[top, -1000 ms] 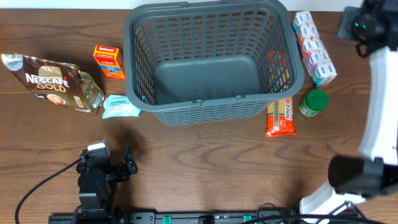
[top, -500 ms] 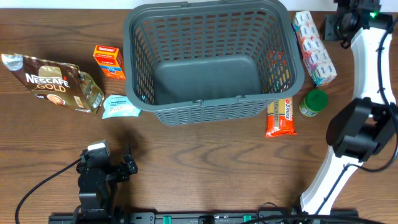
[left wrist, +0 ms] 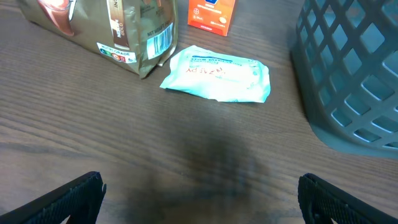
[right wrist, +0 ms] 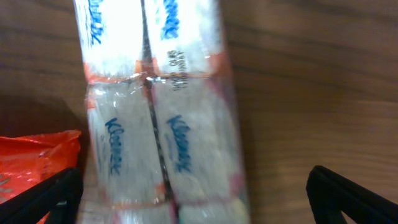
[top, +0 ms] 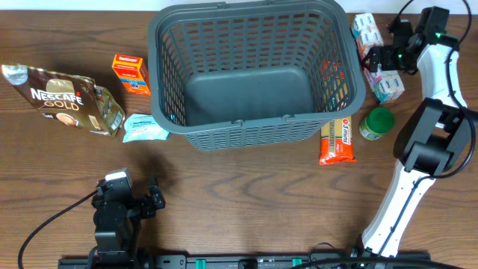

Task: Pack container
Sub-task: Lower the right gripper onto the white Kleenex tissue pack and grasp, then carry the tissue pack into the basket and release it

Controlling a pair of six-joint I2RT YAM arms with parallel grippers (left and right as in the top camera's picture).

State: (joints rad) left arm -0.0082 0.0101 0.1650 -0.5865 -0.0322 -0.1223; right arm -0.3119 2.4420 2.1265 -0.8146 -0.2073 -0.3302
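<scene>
The container [top: 254,133], a big dark grey lattice basket, stands at the back middle of the table with nothing inside; its corner shows in the left wrist view [left wrist: 348,74]. My right gripper [top: 382,58] hovers open over a clear-wrapped Kleenex tissue pack [top: 386,86] just right of the basket. In the right wrist view the pack [right wrist: 155,124] lies between and beyond the spread jaws of the right gripper [right wrist: 196,199], untouched. My left gripper [top: 128,196] rests low at the front left, open and holding nothing, its jaws [left wrist: 200,199] wide over bare wood.
Left of the basket lie a Nescafe Gold bag [top: 63,101], an orange box [top: 130,73] and a pale blue wipes packet [top: 143,128]. At its right front corner are an orange spaghetti packet [top: 337,140] and a green-lidded jar [top: 378,123].
The right arm has swung in from the table's right edge to above the tissue pack, and its gripper has opened. The left arm and all the items have stayed put.
</scene>
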